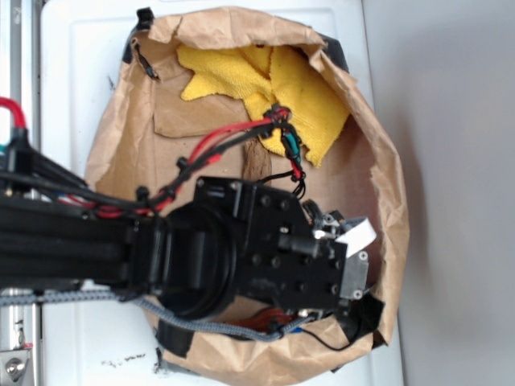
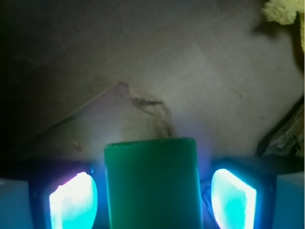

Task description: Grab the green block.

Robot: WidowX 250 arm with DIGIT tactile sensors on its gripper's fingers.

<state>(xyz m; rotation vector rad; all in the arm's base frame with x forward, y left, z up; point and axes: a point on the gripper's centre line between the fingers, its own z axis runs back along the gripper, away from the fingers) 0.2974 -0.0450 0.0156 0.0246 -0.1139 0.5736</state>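
The green block (image 2: 151,183) lies on brown paper and fills the lower middle of the wrist view. My gripper (image 2: 152,198) straddles it, one glowing pad on each side. A narrow gap shows between each pad and the block, so the gripper is open and not touching it. In the exterior view my gripper (image 1: 354,269) points down into the right part of the paper bag. There the black arm hides the block and the fingertips.
The crumpled walls of the brown paper bag (image 1: 390,193) ring the work area closely. A yellow cloth (image 1: 265,80) lies at the back, and its corner (image 2: 284,10) shows in the wrist view. A brown bark piece (image 1: 257,165) lies near the cloth, and its end (image 2: 282,138) shows at the right edge of the wrist view.
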